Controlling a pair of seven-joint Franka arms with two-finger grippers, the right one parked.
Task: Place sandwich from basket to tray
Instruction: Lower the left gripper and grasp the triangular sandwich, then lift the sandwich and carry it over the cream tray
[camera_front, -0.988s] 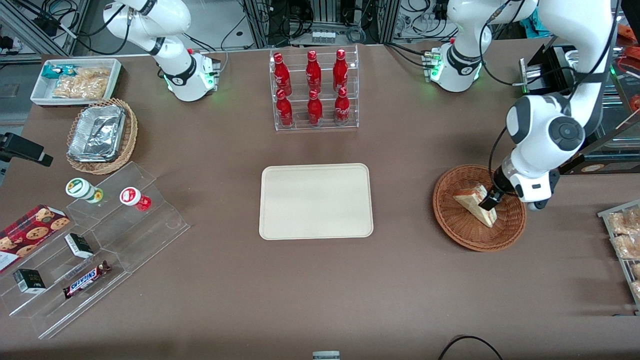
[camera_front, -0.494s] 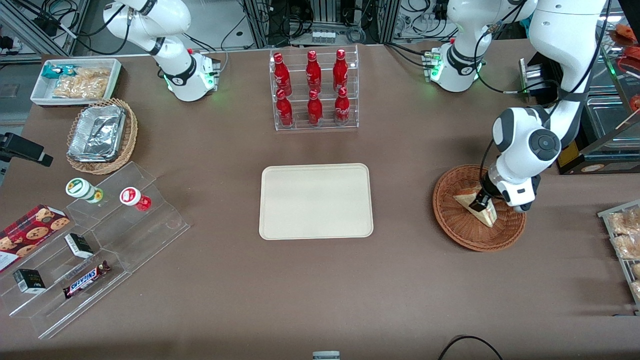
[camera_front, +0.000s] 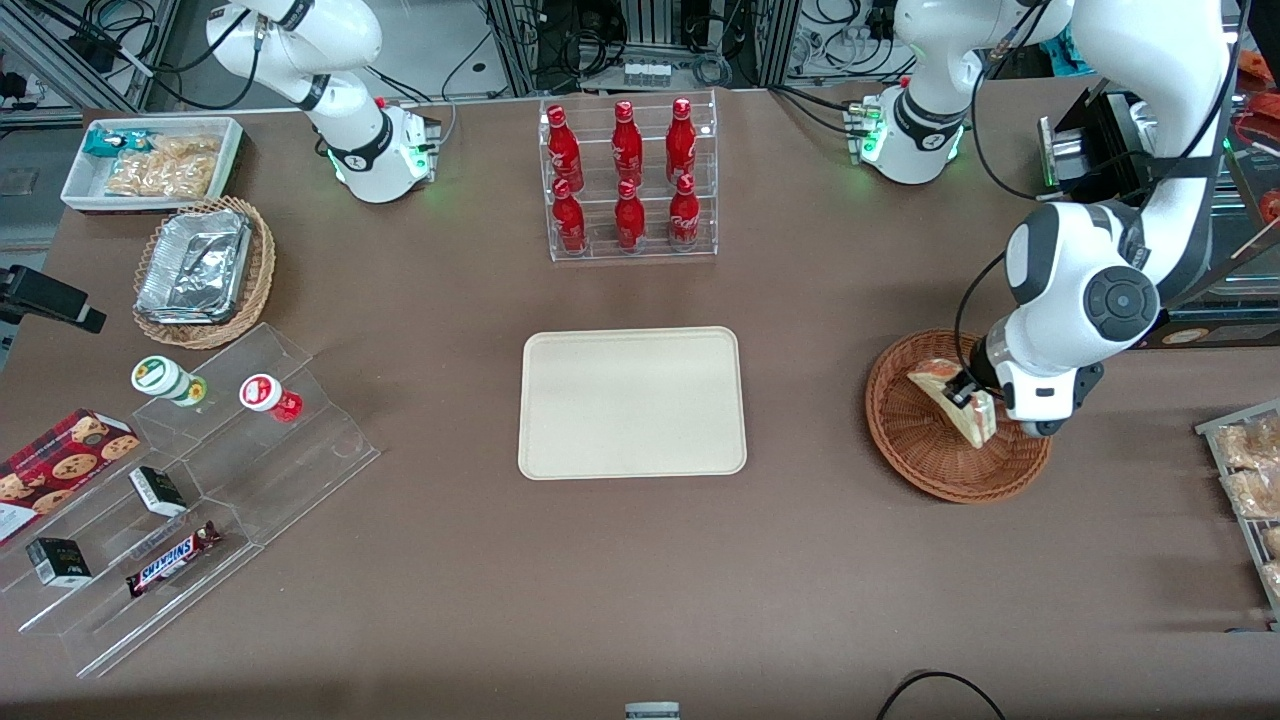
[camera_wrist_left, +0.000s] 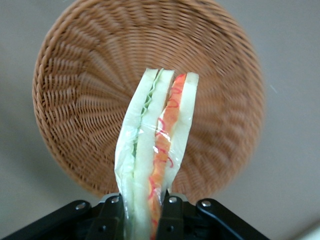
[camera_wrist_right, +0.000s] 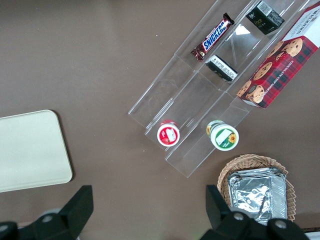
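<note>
In the round wicker basket (camera_front: 935, 455), the sandwich (camera_wrist_left: 155, 150) stands on edge, resting on the weave, pinched between both fingers of the left arm's claw (camera_front: 966, 397). Toward the parked arm's end, well apart on the brown desk (camera_front: 640, 580), lies the cream tray (camera_front: 632, 402).

Gripper (camera_front: 967, 398) mostly hidden under white wrist housing in front view; one dark finger shows against sandwich (camera_front: 952, 396). Wrist view: fingers (camera_wrist_left: 111, 220) cut off by frame edge, sandwich's gripped end out of frame between them. Basket (camera_front: 915, 440) rim toward working arm's end covered by arm. Basket weave (camera_wrist_left: 75, 100) blurred in wrist view. Snack rack (camera_front: 1245, 480) at desk edge cut off by frame.
</note>
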